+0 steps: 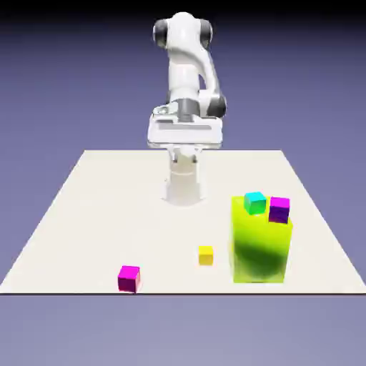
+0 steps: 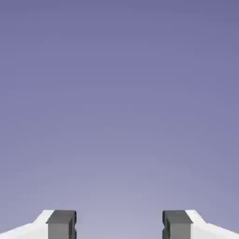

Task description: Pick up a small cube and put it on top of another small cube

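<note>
Backdrop (image 1: 50, 100) is plain blue-violet, darkens to black along the upper edge of the exterior view, and fills the hand view behind the fingers. Table (image 1: 107, 214) is off-white and flat, and carries the robot and the objects. Arm (image 1: 184, 64) is white with dark joint caps; its base stands on the far part of the table, near the middle of its width. The hand is raised above the table surface, well apart from all cubes. Block (image 1: 259, 246) is yellow-green, tall and upright, and stands on the table toward the exterior view's right, near the front edge. Gripper (image 2: 119, 225) has its two fingers spread well apart, one at each side of the hand view's lower edge. Only backdrop shows between them; nothing is gripped.

Magenta cube (image 1: 129, 279), the cube to be picked up, sits on the table toward the exterior view's left, close to the front edge. Dark purple cube (image 1: 279, 210), the other task cube, is at the top of the block, on the exterior view's right. Teal cube (image 1: 255, 203) is also at the block's top, just beside the purple one. Yellow cube (image 1: 206, 255), the smallest, sits on the table between the magenta cube and the block.
</note>
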You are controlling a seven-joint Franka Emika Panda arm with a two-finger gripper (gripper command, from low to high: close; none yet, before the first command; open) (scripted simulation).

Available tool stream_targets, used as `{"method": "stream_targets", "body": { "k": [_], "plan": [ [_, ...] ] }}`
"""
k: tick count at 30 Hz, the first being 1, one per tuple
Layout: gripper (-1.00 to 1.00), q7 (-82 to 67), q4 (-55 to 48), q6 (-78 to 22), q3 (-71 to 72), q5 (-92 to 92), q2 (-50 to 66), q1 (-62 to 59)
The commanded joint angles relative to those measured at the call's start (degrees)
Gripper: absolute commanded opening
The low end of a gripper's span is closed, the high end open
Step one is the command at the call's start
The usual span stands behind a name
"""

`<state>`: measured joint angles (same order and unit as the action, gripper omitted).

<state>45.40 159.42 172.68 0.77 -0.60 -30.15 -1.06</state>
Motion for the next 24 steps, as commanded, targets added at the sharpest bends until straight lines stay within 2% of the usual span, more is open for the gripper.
{"method": "stream_targets", "body": {
  "k": [1, 24],
  "plan": [
    [0.0, 2.44, -1.31, -1.1, 0.64, -0.5, 2.08, -1.45],
    [0.0, 58.47, -31.4, -26.44, 15.41, -11.94, 49.84, -34.71]
  ]
}}
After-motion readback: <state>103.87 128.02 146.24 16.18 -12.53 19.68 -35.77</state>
